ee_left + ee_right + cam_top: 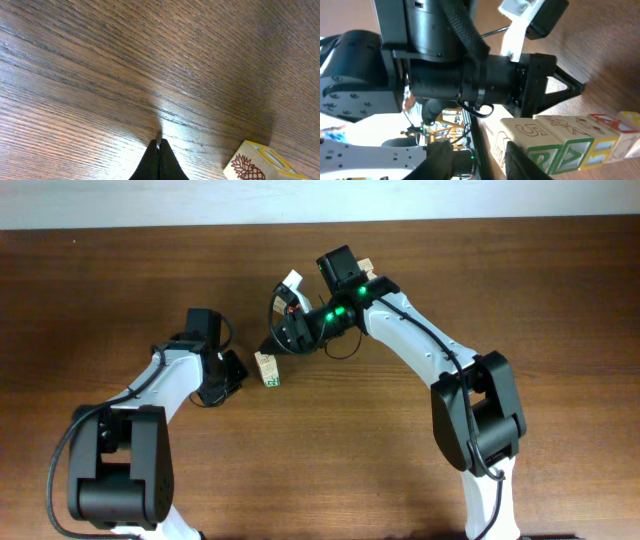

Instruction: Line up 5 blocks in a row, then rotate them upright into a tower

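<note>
My right gripper (278, 340) hovers close beside the pale blocks (267, 369), at their upper end, on the brown wooden table (520, 270). My left gripper (236, 376) sits just to their other side, not touching them.

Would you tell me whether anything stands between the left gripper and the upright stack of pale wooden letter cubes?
Nothing visible does; only brown wooden table separates the left gripper from the upright stack of pale wooden letter cubes.
</note>
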Controlling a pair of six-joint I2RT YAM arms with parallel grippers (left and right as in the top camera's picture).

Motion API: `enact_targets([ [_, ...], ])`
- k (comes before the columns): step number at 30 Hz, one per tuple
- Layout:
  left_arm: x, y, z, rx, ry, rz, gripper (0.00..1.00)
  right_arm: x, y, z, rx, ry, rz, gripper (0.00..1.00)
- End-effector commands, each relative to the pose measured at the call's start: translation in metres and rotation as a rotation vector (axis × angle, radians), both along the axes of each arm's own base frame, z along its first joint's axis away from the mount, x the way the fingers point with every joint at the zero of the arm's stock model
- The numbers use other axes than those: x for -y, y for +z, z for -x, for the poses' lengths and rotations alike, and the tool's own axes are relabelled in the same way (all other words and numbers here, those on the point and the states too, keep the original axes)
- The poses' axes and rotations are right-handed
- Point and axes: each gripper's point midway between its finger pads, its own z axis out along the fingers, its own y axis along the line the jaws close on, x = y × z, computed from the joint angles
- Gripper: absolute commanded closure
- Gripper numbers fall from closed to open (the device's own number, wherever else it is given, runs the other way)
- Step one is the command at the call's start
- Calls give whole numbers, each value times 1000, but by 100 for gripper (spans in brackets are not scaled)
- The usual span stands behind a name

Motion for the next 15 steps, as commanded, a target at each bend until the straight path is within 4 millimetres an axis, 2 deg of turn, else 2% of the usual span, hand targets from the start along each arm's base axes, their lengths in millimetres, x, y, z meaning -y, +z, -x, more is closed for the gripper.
enact_targets([
  [1, -4, -7, 5, -21, 8, -15, 100, 5, -45, -6, -1, -57, 154, 57],
  [7, -5, -7, 5, -23, 10, -24, 100, 5, -45, -6, -6, -57, 152, 53],
  [9, -7, -7, 6, -25, 11, -30, 100, 5, -43, -6, -10, -56, 146, 46],
  [15, -7, -7, 6, -27, 11, -31, 100, 1, -36, -5, -7, -45, 132, 41],
])
